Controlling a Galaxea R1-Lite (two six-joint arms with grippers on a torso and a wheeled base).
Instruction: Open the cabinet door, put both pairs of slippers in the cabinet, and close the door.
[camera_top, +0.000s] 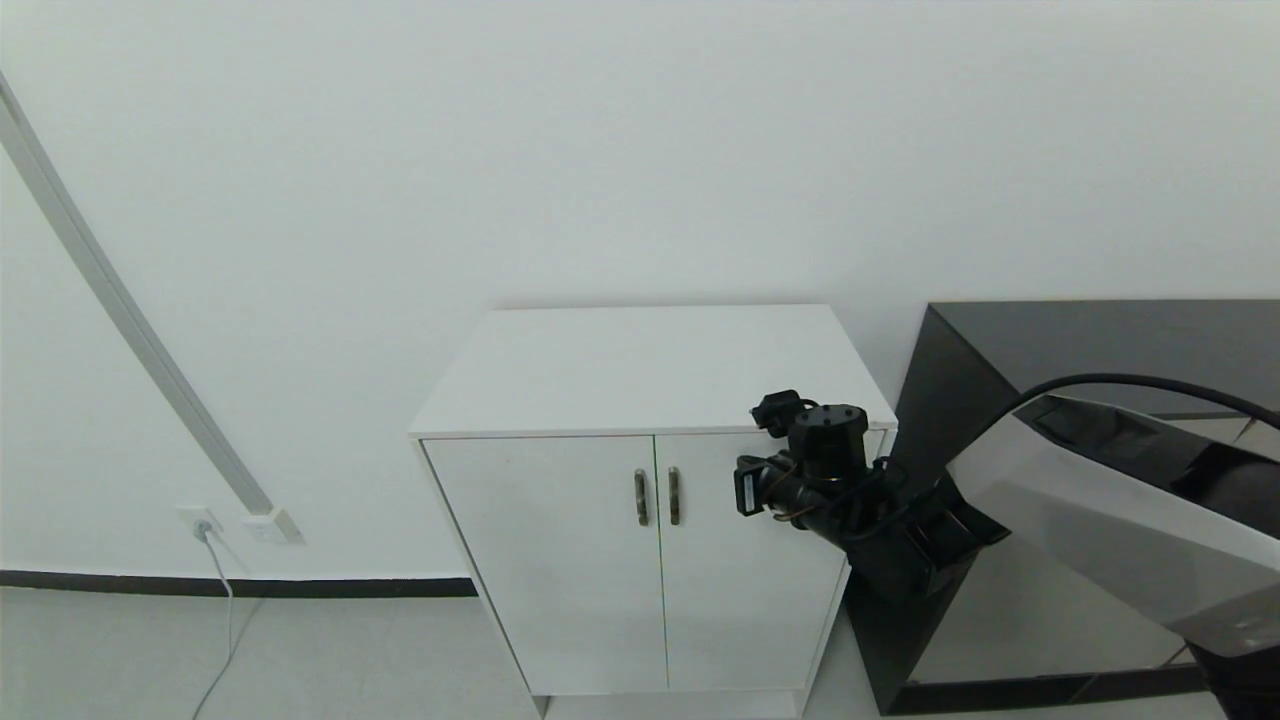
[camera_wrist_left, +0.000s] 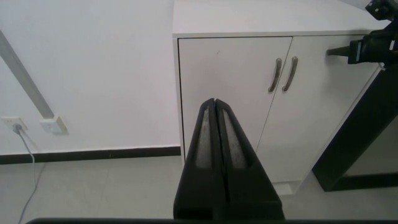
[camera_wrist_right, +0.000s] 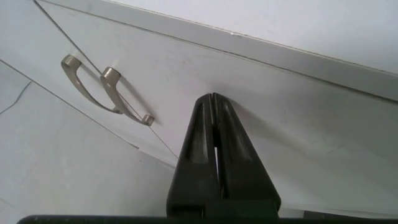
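Cabinet (camera_top: 560, 560): stands shut against wall (camera_top: 640, 150), inside hidden, base cut off at head view's lower edge. Right hand (camera_wrist_right: 214, 99): fingers pressed together, near right door (camera_top: 745, 610), high up. Left hand (camera_wrist_left: 215, 102): likewise closed, farther back, facing cabinet.

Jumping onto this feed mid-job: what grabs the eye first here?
A white cabinet stands shut against the wall, its two metal handles side by side at the centre seam. The right gripper, shut, points at the upper part of the right door, to the side of the handles. The left gripper, also shut, hangs back facing the cabinet front.
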